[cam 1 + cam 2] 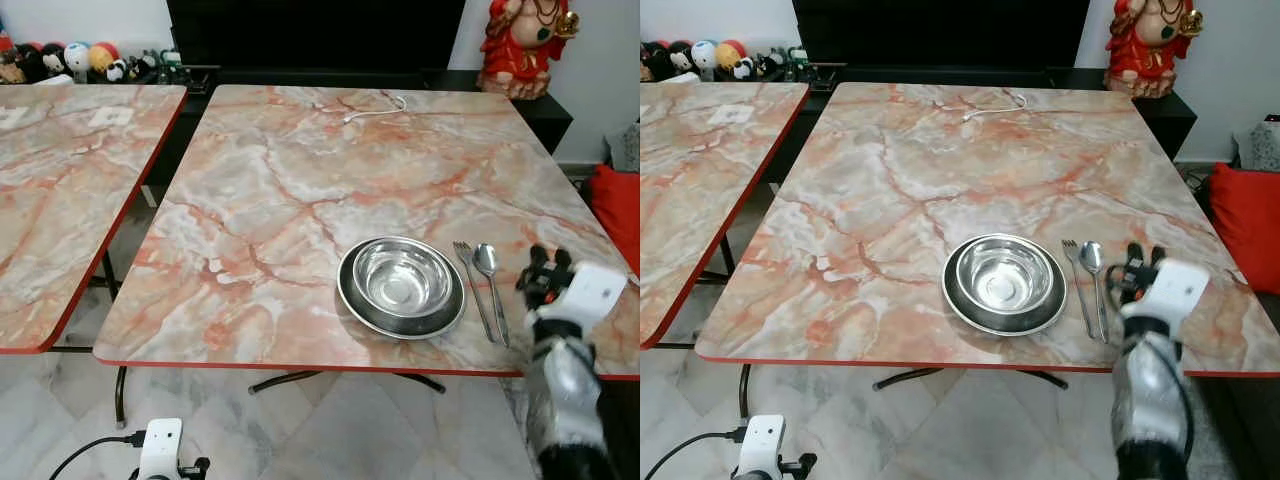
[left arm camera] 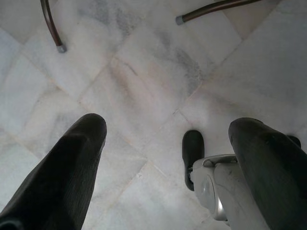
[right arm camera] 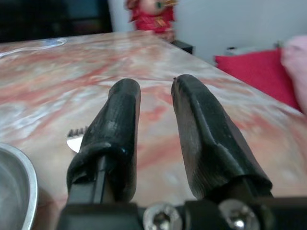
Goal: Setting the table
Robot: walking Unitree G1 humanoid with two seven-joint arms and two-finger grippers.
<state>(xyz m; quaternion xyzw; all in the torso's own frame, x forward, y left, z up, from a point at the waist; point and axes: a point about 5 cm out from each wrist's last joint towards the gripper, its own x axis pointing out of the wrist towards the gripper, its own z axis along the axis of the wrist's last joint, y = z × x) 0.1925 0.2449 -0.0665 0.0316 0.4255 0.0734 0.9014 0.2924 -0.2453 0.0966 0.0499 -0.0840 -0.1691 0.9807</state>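
1. Hanging low beside the table, near the floor (image 2: 144, 86): left gripper (image 2: 168, 158), fingers spread wide, holding nothing, idle.
2. Raised at the right front corner of the table (image 1: 300, 180): right gripper (image 3: 156, 129), fingers a little apart with a narrow gap, pinching nothing, just beside the cutlery but not touching it.
3. Looks nearly finished for one place: plate (image 1: 352, 305) set near the front edge, bowl (image 1: 402, 277) standing inside the plate, fork (image 1: 472, 285) and spoon (image 1: 490, 280) lying side by side just to the right of the plate.
4. Inside the bowl: nothing, bare shiny metal. On the plate: the bowl and nothing more.
5. Possibly still missing, as a judgement: a cup or a napkin, and further places on the second table (image 1: 60, 200), which carries no dishes.
6. Lying at the far edge of the table, well apart from the setting: white cable (image 1: 375, 108).
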